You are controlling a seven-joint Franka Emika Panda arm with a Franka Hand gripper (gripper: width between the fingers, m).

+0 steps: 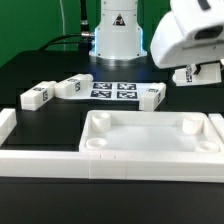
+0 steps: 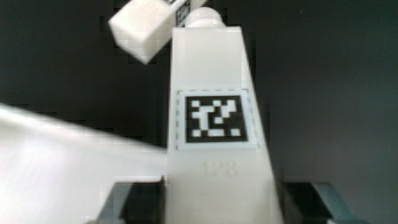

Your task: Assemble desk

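Note:
The white rimmed tabletop (image 1: 150, 150) lies recess side up at the front centre of the exterior view. Three tagged leg blocks lie behind it: two at the left (image 1: 37, 96) (image 1: 72, 87) and one near the middle (image 1: 152, 96). My gripper (image 1: 192, 72) is at the back right, shut on the fourth leg block (image 1: 186, 75). In the wrist view this leg (image 2: 217, 110) runs lengthwise away from the camera, tag facing it, with my gripper (image 2: 217, 208) closed on its near end and a finger (image 2: 135, 205) against each side. Another leg (image 2: 146, 28) lies beyond its far end.
The marker board (image 1: 112, 89) lies flat between the loose legs, in front of the arm's base (image 1: 118, 35). A low white border wall (image 1: 40, 160) runs along the front and up the left side. A blurred white shape (image 2: 63, 140) crosses the wrist view beside the held leg.

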